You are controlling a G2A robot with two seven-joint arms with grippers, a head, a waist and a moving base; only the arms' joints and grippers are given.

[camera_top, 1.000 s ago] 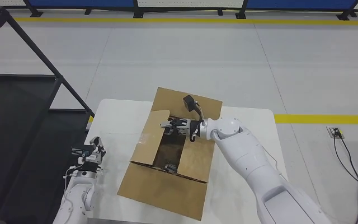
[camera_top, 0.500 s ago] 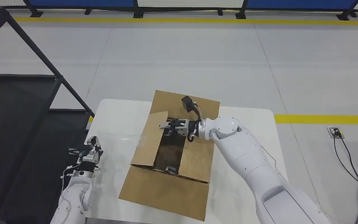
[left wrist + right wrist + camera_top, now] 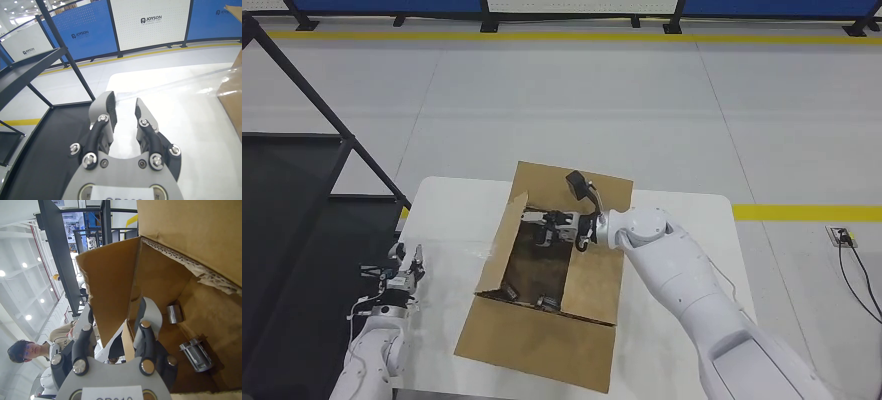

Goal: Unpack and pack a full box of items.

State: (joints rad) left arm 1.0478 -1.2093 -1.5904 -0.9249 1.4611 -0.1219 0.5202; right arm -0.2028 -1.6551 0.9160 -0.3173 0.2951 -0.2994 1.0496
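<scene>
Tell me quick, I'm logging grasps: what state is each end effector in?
Left end effector: open, gripping nothing.
Right end effector: open, straddling the box flap.

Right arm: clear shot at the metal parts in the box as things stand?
Likely not directly: right gripper straddles the box flap; metal parts lie deeper inside, so it must clear the flap first.
</scene>
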